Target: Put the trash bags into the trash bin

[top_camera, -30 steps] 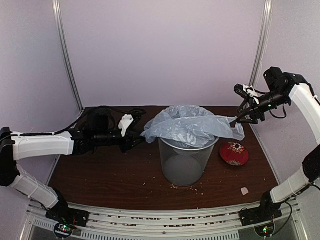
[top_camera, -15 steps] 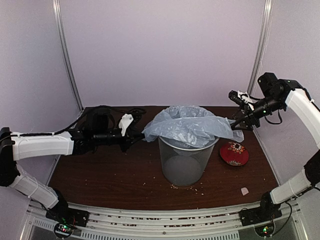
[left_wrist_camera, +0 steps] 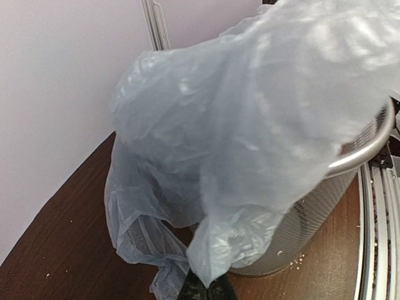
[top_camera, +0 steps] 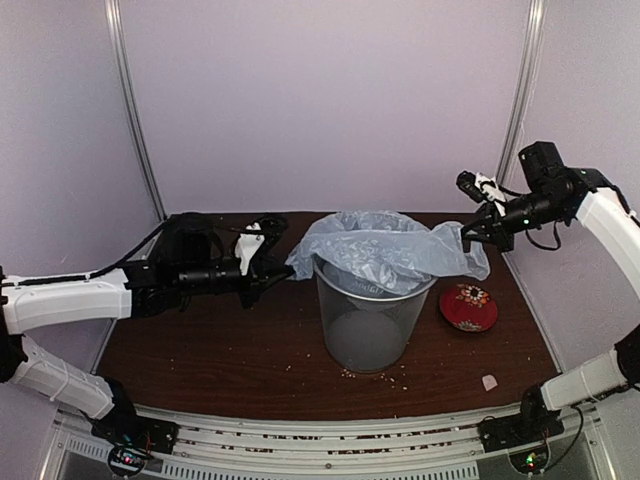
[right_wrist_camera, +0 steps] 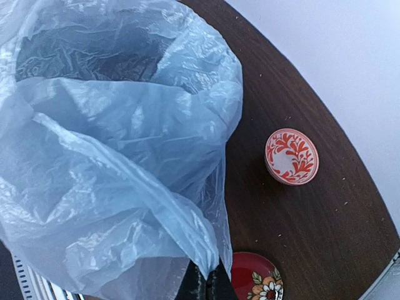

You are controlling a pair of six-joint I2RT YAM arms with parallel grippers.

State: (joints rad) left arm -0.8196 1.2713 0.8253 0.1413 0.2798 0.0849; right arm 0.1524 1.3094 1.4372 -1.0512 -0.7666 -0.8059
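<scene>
The pale blue translucent trash bag point(top_camera: 380, 250) is draped over the mouth of the grey wire-mesh trash bin point(top_camera: 365, 325) at the middle of the table. It spills past the rim on both sides. My left gripper point(top_camera: 283, 272) is shut on the bag's left edge. In the left wrist view the film point(left_wrist_camera: 250, 125) runs down into the closed left gripper point(left_wrist_camera: 206, 289), beside the bin's metal rim point(left_wrist_camera: 369, 147). My right gripper point(top_camera: 468, 232) is shut on the bag's right edge, above rim height. In the right wrist view a fold of the bag point(right_wrist_camera: 112, 144) is pinched in that gripper point(right_wrist_camera: 206, 281).
A flat red flowered dish point(top_camera: 468, 307) lies right of the bin, directly under the right gripper in the right wrist view point(right_wrist_camera: 256, 278). A small red-patterned bowl point(right_wrist_camera: 291, 156) sits farther back. Crumbs and a small pale scrap point(top_camera: 489, 381) lie near the front.
Both grippers have shut on the bag's edges. The left arm has slid right toward the bin, and the right gripper has moved slightly left.
</scene>
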